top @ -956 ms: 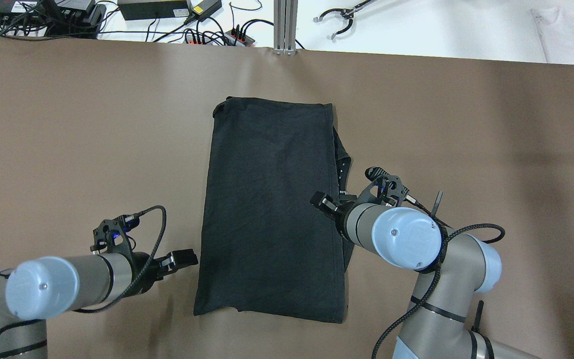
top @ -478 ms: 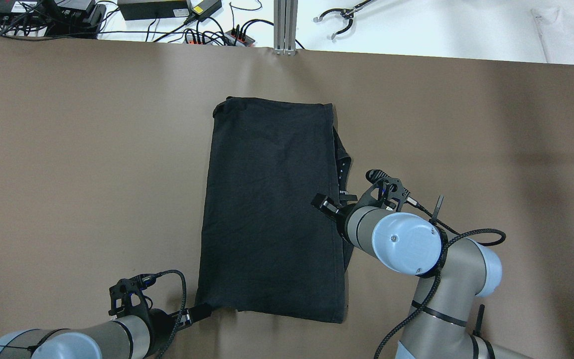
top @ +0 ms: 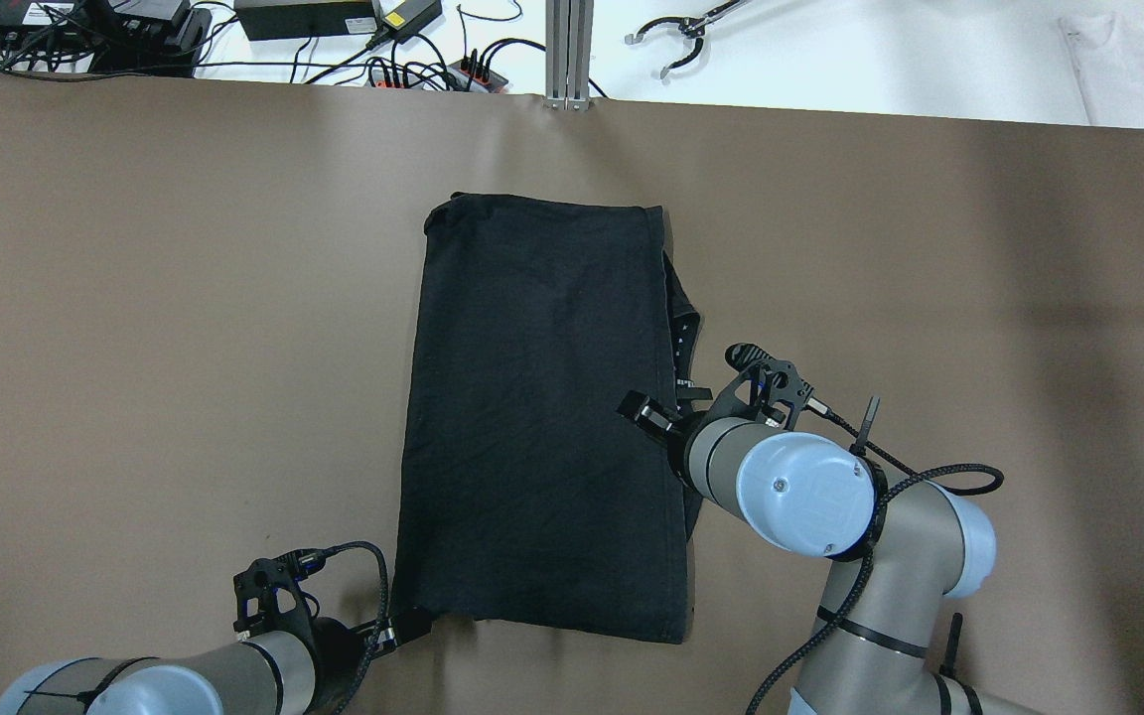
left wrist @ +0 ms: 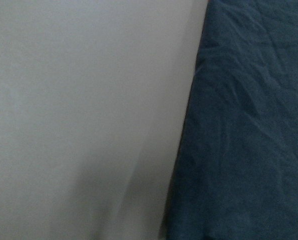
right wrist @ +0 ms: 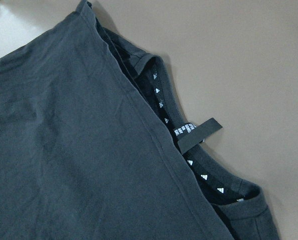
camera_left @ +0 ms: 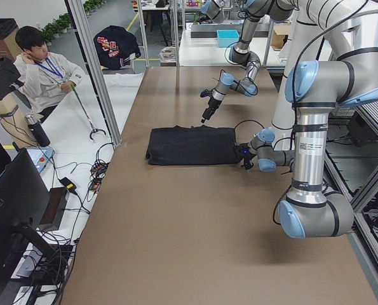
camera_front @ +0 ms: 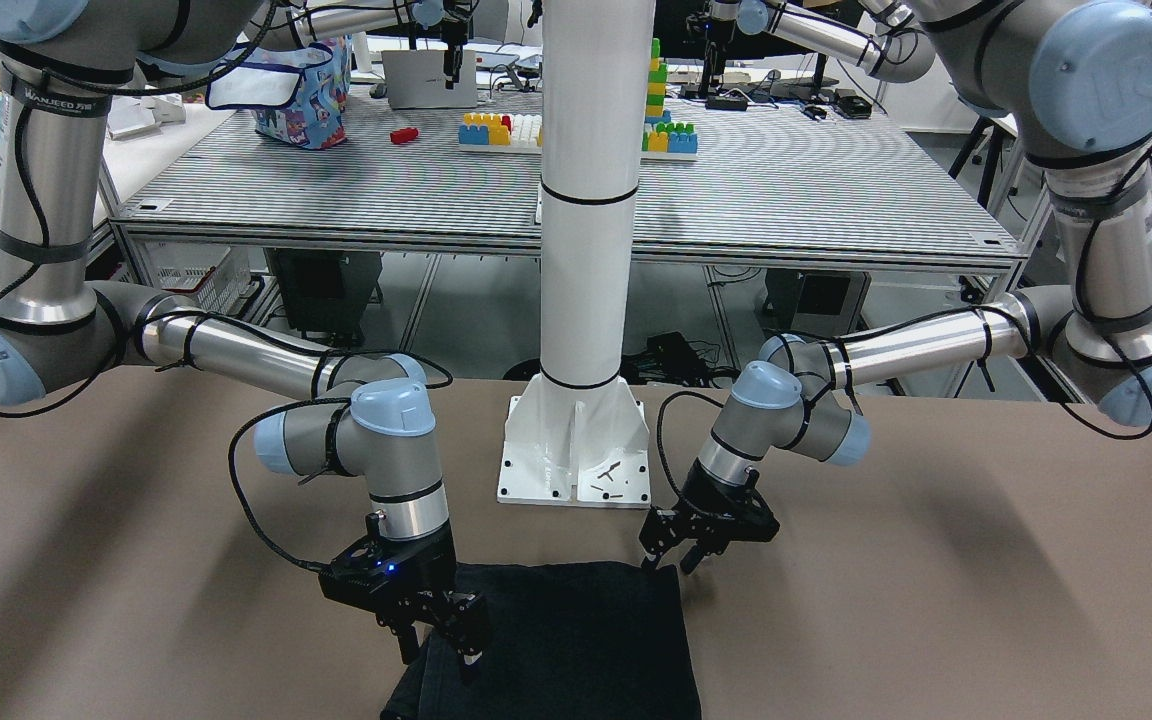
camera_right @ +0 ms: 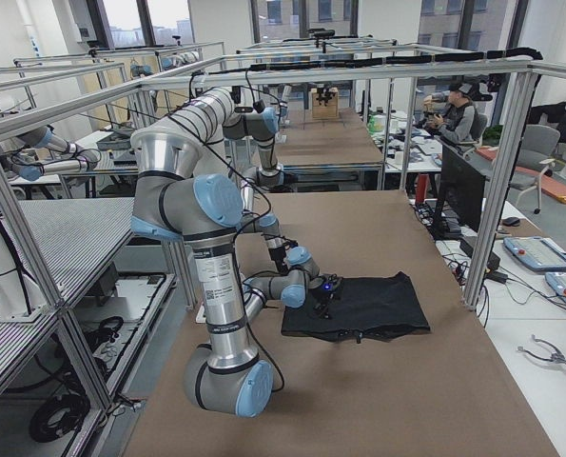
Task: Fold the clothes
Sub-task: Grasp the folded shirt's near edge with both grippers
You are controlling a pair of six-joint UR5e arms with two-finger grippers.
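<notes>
Hovering spread over clothes (top: 542, 417) edge, right gripper (camera_front: 439, 656); left gripper (camera_front: 669, 563) spread at corner, contact unclear.

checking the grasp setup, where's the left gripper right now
In the overhead view the left gripper sits low on the left side, right at the near-left corner of the black cloth that lies on the brown table.

- Clothes (top: 542, 417): one black, matte garment, folded into a long rectangle; top layer lightly creased.
- Pose: flat on the brown table (top: 135, 298), mid-table, long axis running away from the robot.
- Right long edge: collar (right wrist: 161, 107) with white triangle marks and a black label (right wrist: 199, 134) protrude from under the top layer.
- Near edge: hem slightly uneven.
</notes>
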